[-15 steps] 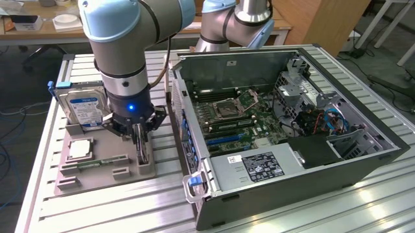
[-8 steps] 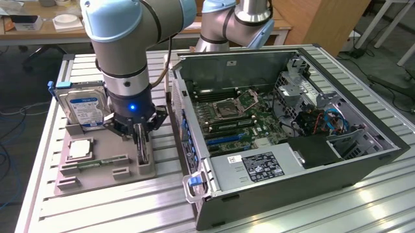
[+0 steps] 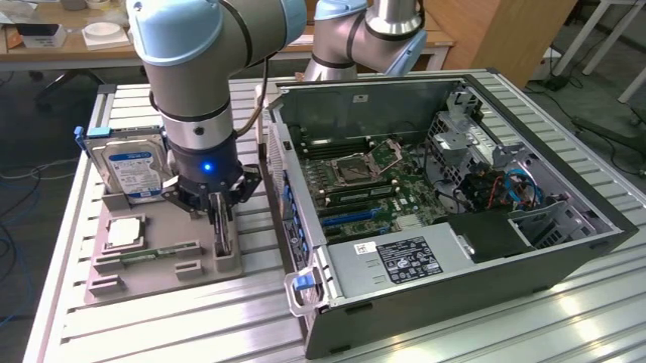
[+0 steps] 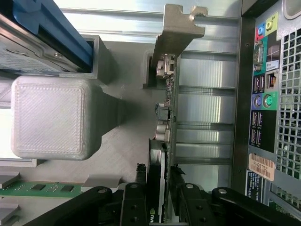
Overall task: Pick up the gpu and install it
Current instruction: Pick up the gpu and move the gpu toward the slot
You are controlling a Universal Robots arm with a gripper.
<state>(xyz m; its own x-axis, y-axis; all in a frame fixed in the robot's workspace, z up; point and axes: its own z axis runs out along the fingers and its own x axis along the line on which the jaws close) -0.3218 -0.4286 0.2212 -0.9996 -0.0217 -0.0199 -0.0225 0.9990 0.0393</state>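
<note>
The gpu [image 3: 221,240] stands on edge in a slot of the grey holder tray [image 3: 151,286], beside the open computer case [image 3: 302,189]. My gripper [image 3: 220,227] reaches straight down onto it. In the wrist view the gpu [image 4: 168,75] runs away from me, green board edge and silver bracket at its far end. My gripper [image 4: 157,178] straddles the near end, and its black fingers [image 4: 141,188] press the card's two faces. The card sits in its slot.
A hard drive [image 3: 131,170] with a blue-white label stands at the tray's back. A memory stick [image 3: 156,253] and a processor [image 3: 123,233] lie on the tray. The case's motherboard [image 3: 374,189] is exposed. The rear port panel [image 4: 263,94] is close beside the card.
</note>
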